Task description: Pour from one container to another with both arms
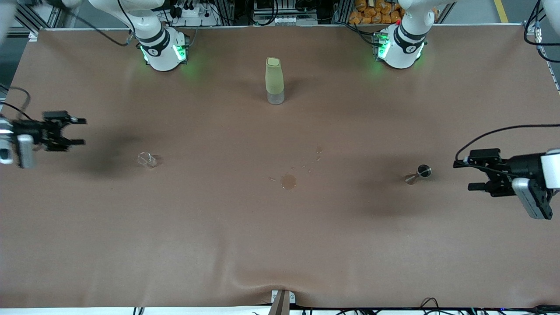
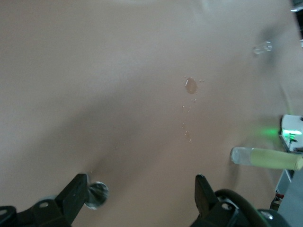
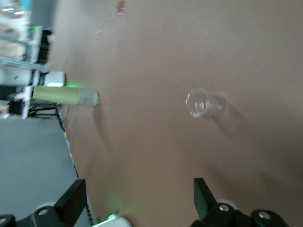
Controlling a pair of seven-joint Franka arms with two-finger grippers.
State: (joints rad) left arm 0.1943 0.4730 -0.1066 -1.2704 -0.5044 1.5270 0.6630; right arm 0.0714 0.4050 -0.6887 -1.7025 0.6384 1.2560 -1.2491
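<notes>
A tall pale-green bottle (image 1: 274,80) with a clear base stands upright mid-table, between the two arm bases; it also shows in the wrist views (image 2: 265,158) (image 3: 66,95). A small clear glass (image 1: 147,159) (image 3: 201,102) sits toward the right arm's end. A small metal jigger (image 1: 419,174) (image 2: 97,195) sits toward the left arm's end. My right gripper (image 1: 82,131) (image 3: 138,187) hangs open and empty over the table's end, pointing at the glass. My left gripper (image 1: 463,176) (image 2: 140,184) hangs open and empty, pointing at the jigger.
A small puddle with several droplets (image 1: 288,181) (image 2: 191,85) lies on the brown table cover (image 1: 218,245) in the middle. The arm bases (image 1: 162,52) (image 1: 400,49) stand along the table's edge farthest from the front camera.
</notes>
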